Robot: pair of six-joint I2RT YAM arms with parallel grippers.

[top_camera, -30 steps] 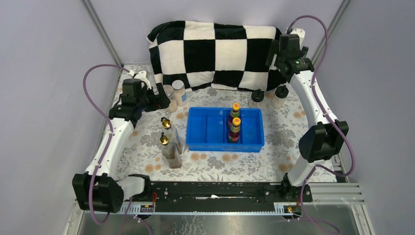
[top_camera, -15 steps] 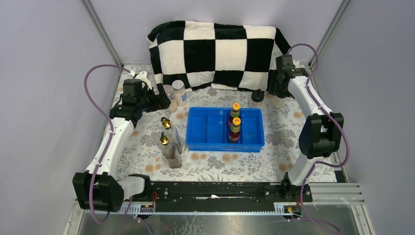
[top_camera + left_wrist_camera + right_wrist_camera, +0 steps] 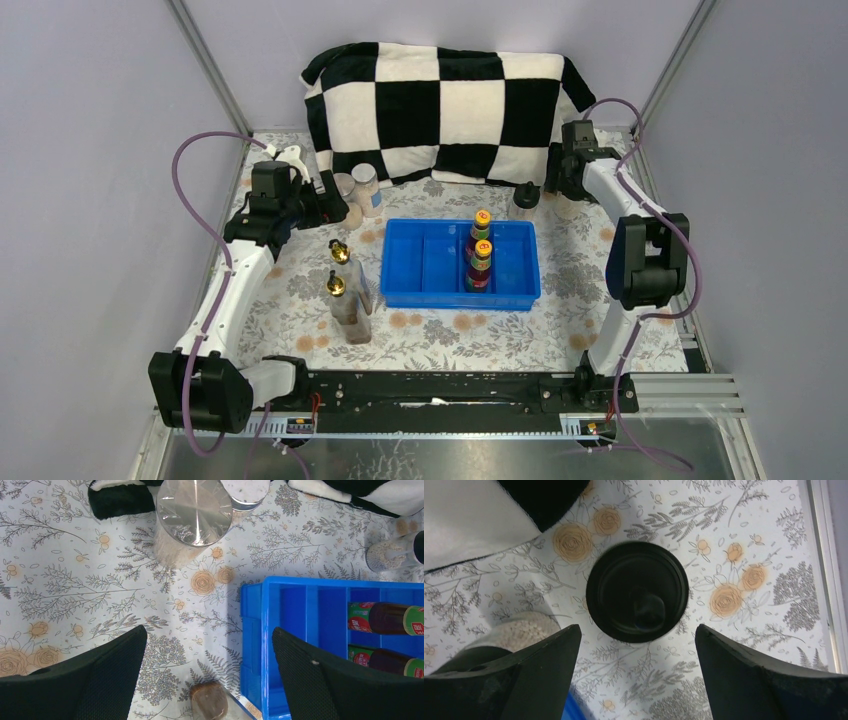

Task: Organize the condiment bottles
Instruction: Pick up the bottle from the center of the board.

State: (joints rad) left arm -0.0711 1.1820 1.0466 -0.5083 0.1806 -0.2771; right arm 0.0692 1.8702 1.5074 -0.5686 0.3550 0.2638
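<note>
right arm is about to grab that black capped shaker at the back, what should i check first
1. Right gripper open: ok, jaws stand wide either side of the cap.
2. Black-capped shaker centred between the fingers: ok.
3. Fingers low enough to grip the body: cannot tell.
4. Second shaker clear of the closing finger: cannot tell, it stands close beside one.
5. Free compartment in the blue tray: ok, bare ones left of the sauce bottles.
6. Left gripper out of the path: ok, open near a grey-lidded jar.
</note>
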